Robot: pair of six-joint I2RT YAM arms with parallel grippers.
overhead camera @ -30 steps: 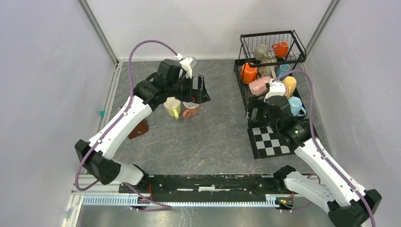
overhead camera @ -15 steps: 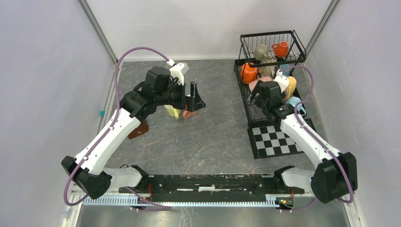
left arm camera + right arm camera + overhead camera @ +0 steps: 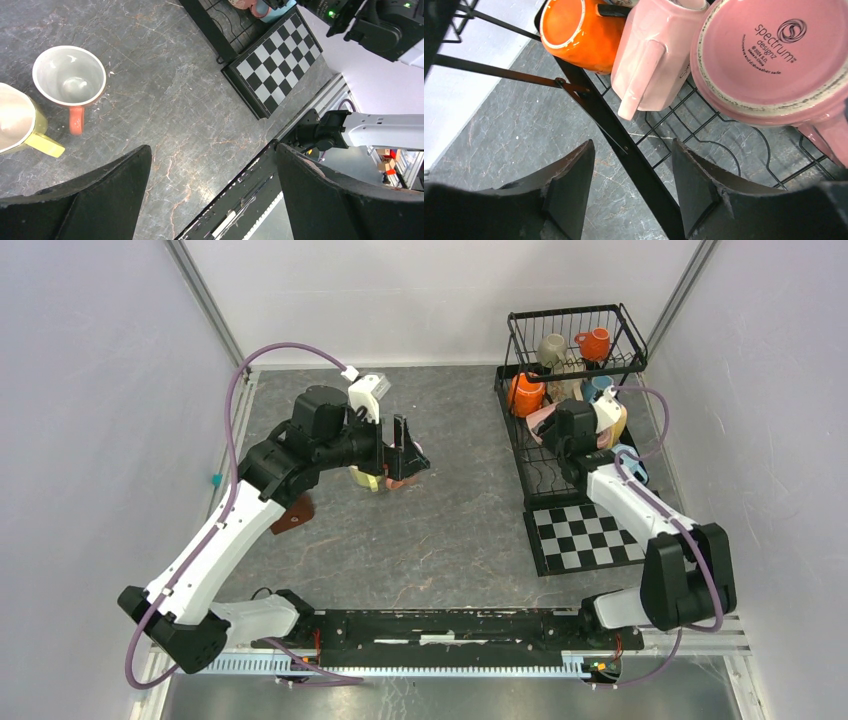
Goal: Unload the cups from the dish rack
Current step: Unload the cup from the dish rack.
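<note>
- Now the right claw [image 3: 630, 146] is partly open, empty, at the dish rack's [image 3: 577, 310] lower tier, beside an orange cup [image 3: 579, 30] and a pale pink cup [image 3: 654, 65].
- A deeper pink cup [image 3: 774, 55] is showing "spectrum designz" on its base.
- The left claw [image 3: 212, 149] is hanging wide, empty, over the bench [image 3: 175, 100], near a salmon cup [image 3: 69, 75] and a yellow cup [image 3: 15, 122].

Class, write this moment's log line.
left end effector open near yellow ceramic mug, salmon ceramic mug on grey table | right end effector open at pink ceramic mugs in black wire dish rack
</note>
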